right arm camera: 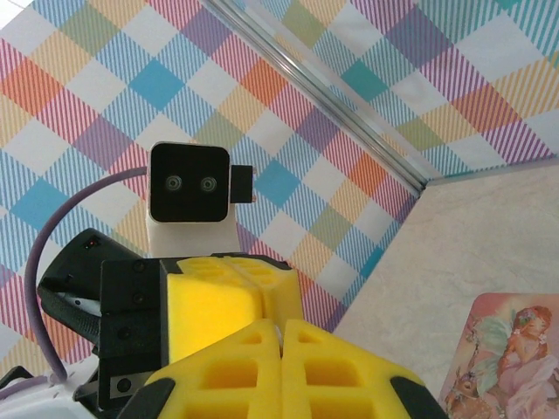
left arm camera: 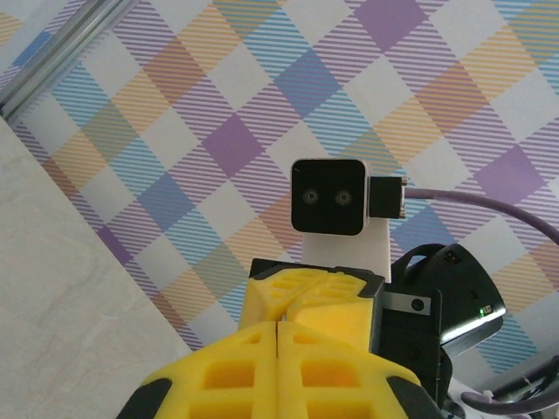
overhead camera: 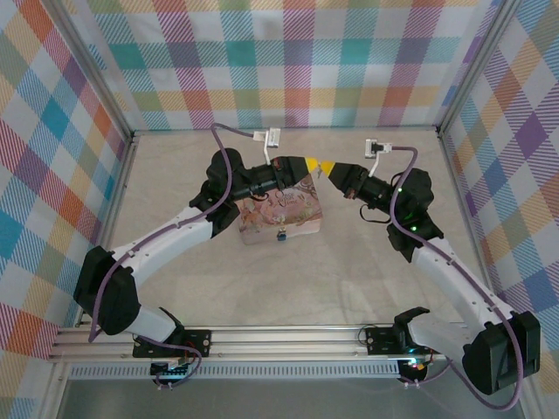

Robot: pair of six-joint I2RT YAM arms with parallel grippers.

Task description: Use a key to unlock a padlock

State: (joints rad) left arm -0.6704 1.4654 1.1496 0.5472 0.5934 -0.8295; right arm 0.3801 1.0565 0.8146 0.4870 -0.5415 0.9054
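At the top view's centre, left gripper (overhead camera: 311, 164) and right gripper (overhead camera: 327, 167) meet tip to tip, both pinched shut, likely to pass a key; whether either holds one cannot be told.

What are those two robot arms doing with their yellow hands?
The left gripper and the right gripper meet tip to tip, near the far right corner of a fairy-picture box on the table. Both are shut. A small padlock sits on the box's near side, and nothing is touching it. I cannot tell whether a key is pinched between the fingers.
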